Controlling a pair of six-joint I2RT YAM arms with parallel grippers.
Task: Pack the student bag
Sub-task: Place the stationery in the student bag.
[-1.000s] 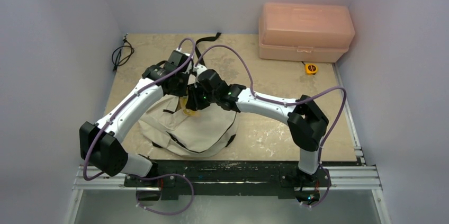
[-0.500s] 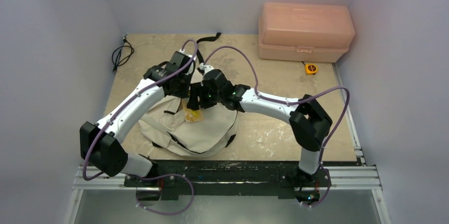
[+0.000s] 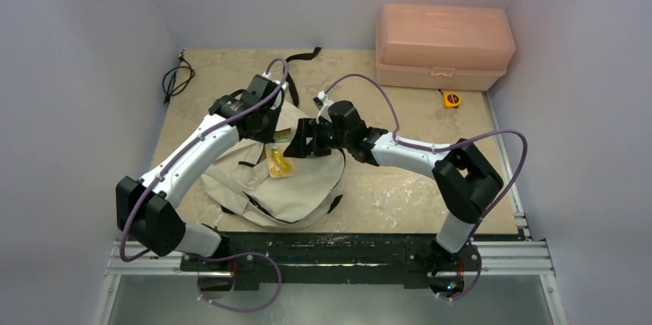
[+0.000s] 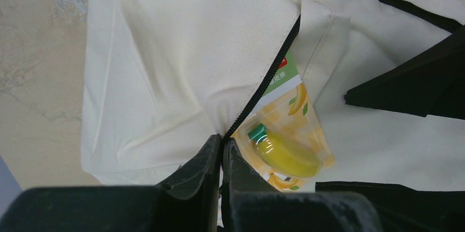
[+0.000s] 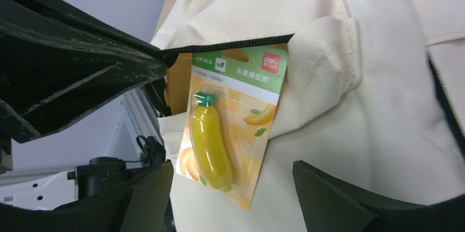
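While left gripper [image 4: 222, 143] clamps cream student bag [image 4: 164, 51] at its black zipper [image 4: 276, 63] | right gripper [image 5: 238, 188] apart

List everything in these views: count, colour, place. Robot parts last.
student bag: one, beige with black zippers, near left of the table
banana pack: one, yellow with green header, half out of the bag's zipper opening
strap: one, black, at the far edge
plastic box: one, salmon pink, far right corner
tape measure: one, yellow, just in front of the box
cable: one, black, far left
table: one, beige marbled
left gripper: black, pinching bag fabric at the zipper
right gripper: black, open, facing the pack
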